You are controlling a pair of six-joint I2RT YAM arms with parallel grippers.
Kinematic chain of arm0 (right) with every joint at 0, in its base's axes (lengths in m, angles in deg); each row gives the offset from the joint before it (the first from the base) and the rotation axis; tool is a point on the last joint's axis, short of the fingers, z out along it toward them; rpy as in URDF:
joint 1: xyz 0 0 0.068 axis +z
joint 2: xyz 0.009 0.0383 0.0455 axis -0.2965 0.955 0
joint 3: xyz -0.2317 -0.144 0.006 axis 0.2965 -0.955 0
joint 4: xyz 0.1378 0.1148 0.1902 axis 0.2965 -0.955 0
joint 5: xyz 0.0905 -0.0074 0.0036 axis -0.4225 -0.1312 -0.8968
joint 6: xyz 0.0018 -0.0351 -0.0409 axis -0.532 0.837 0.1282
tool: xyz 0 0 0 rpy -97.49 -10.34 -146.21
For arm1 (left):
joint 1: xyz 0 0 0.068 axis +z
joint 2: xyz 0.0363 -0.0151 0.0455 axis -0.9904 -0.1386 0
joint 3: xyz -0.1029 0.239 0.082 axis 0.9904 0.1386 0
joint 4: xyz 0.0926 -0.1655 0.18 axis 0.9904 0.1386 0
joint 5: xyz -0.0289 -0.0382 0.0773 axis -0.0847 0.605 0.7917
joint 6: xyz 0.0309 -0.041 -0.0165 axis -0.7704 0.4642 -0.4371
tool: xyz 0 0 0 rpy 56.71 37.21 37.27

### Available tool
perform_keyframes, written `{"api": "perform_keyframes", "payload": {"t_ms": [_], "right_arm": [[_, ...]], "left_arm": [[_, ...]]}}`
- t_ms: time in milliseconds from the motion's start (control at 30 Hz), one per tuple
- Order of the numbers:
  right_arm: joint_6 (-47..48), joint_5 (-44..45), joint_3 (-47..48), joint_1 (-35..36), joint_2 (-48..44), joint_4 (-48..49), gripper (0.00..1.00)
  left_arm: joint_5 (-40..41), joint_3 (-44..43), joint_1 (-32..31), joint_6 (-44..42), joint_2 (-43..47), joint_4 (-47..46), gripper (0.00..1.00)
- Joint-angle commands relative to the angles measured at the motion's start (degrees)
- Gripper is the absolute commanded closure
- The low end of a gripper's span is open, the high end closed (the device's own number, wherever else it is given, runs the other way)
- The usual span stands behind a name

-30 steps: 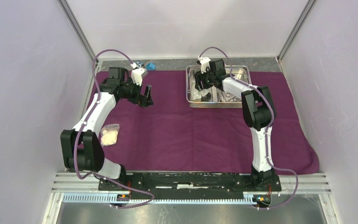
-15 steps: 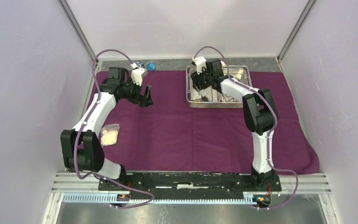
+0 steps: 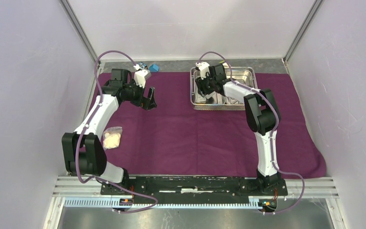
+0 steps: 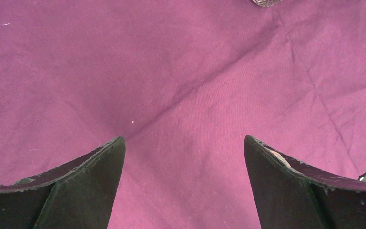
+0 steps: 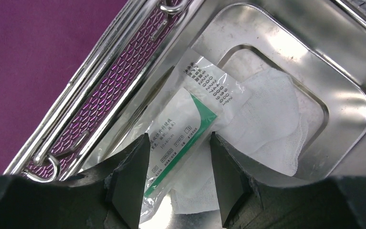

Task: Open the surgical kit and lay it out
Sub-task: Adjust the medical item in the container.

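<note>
right gripper point(image 5: 178, 136): down inside the left well of the steel tray point(image 5: 314, 43), fingers partly spread with a gap between them. It isn't pinching anything yet, far as I can see.
packet point(image 5: 186, 114): flat white one with a green stripe, lying right in that gap. Its long side runs away from the wrist and its near end is tucked under the fingers.
gauze point(image 5: 271, 119): white wad just past the right finger, partly under the packet's far half.
left gripper point(image 4: 184, 138): fingers spread as wide as they go, nothing between them, hanging over bare purple cloth point(image 4: 171, 71).
step in hand: looks to me like picking the packet out of the tray so it can go on the cloth.
how I'd do it: get both tips down flat on the tray floor first, then squeeze across the packet's narrow width so it buckles up into the pinch. Lift straight up.
watch out: thin film on shiny steel probably just slides, so squeeze slowly. The gauze could tag along if the right finger snags it.
also: the wire mesh edge point(image 5: 124, 76) sits close outside the left finger, so don't drift that way on the way out.
</note>
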Motion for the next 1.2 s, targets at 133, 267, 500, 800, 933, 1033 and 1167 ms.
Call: {"api": "perform_keyframes", "payload": {"t_ms": [133, 267, 500, 800, 933, 1033, 1167], "right_arm": [[0.27, 0.56, 2.05, -0.05, 0.77, 0.02, 0.47], [-0.12, -0.34, 1.83, 0.0, 0.91, 0.17, 0.53], [-1.31, -1.83, 2.51, 0.0, 0.46, 0.44, 0.72], [-1.58, -1.46, 4.25, -0.21, -0.24, -0.33, 0.97], [-1.45, -1.57, 4.81, -0.56, -1.48, -0.77, 0.98], [-1.23, -1.54, 4.92, -0.97, -3.1, -1.12, 0.98], [-1.23, -2.65, 4.06, -1.91, -5.81, -1.3, 0.98]], "left_arm": [[-1.46, -0.04, -0.52, 1.13, 2.07, -1.45, 0.0], [-1.46, 0.04, -0.53, 1.22, 2.17, -1.46, 0.0], [-1.31, -0.54, -0.54, 0.67, 1.87, -0.84, 0.0], [-1.29, -1.03, -0.63, 0.06, 1.23, -0.68, 0.0], [-1.35, -1.55, -0.64, -0.28, 0.6, -0.31, 0.0], [-1.79, -2.29, -0.7, -0.19, -0.21, -0.31, 0.0], [-2.33, -3.97, -1.08, -0.01, -1.56, -0.31, 0.0]]}}
